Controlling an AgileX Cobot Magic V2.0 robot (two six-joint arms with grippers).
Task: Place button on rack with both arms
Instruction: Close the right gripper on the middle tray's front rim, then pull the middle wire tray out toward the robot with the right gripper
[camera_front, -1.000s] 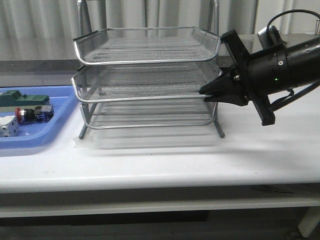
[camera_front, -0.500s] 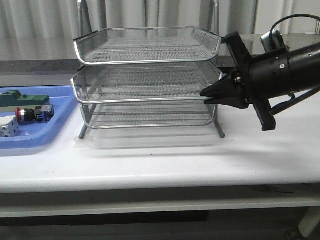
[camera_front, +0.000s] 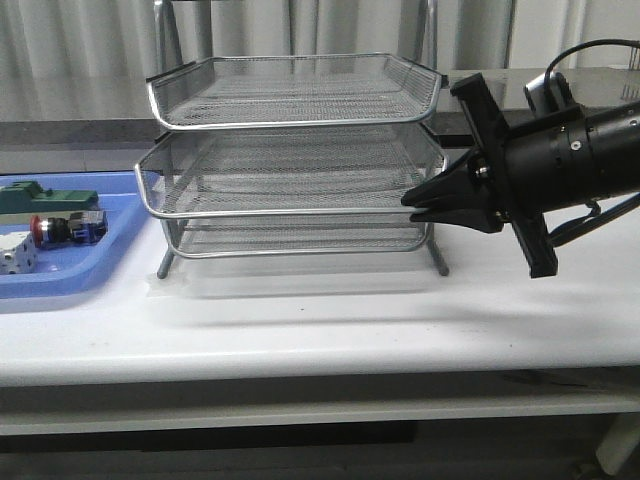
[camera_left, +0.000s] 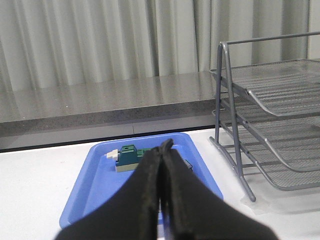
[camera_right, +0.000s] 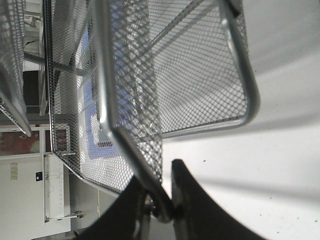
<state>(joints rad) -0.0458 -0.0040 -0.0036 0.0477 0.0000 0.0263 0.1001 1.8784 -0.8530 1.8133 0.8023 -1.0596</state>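
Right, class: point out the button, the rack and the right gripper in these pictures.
button (camera_front: 60, 228): front view, on its body, lying in the blue tray.
rack (camera_front: 290, 212): front view, on the middle tier's front rim.
right gripper (camera_front: 412, 201): front view, at its fingertips, closed on the middle tier's corner.

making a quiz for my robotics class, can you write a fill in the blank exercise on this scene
1. The right gripper is shut on the rim of the rack's ____ tray.
2. The button lies in the ____ plastic tray.
3. The button's mushroom head is ____.
4. The left gripper is ____ and holds nothing.

Missing words: middle; blue; red; shut
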